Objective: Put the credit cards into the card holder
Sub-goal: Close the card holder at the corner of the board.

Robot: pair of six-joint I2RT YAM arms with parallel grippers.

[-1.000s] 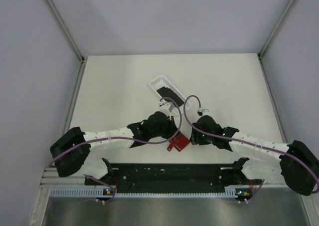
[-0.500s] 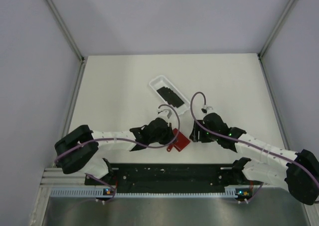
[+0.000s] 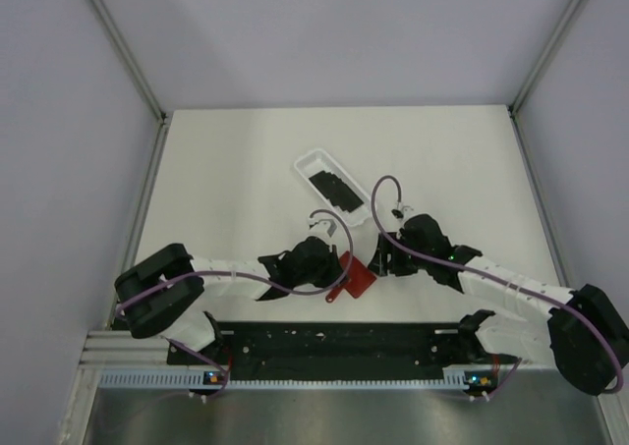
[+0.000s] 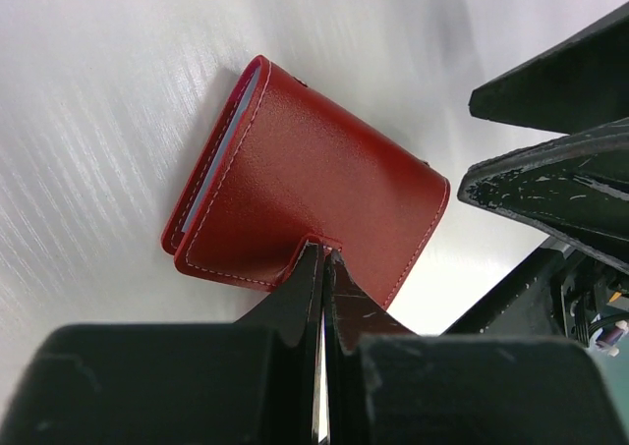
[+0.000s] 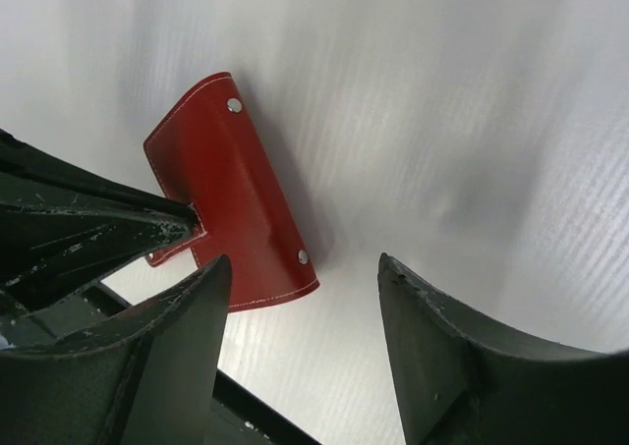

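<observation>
From above, the white table point(image 3: 246, 160) carries a white oblong tray point(image 3: 308, 159) at centre, set on a slant, with the black credit cards point(image 3: 334, 187) lying inside it. Nearer the arms, the red card holder point(image 3: 360, 280) sits between the two wrists, well apart from the tray. The left gripper point(image 3: 342, 271) touches its left side, and the right gripper point(image 3: 381, 258) is just beside its far right corner.

In the left wrist view, the left gripper point(image 4: 322, 258) is shut, its tips pressing on the card holder by the little closure tab. The holder is folded shut, and a pale blue-grey edge shows at its left end. Fingers point(image 4: 550, 185) of the right arm stand just right of it, not touching.

In the right wrist view, the right gripper point(image 5: 303, 268) stands wide with nothing between its fingers. The card holder point(image 5: 231, 190) lies just beyond its left finger, two snap studs showing along its right-hand edge. The left gripper point(image 5: 187, 227) presses on the holder from the left.
</observation>
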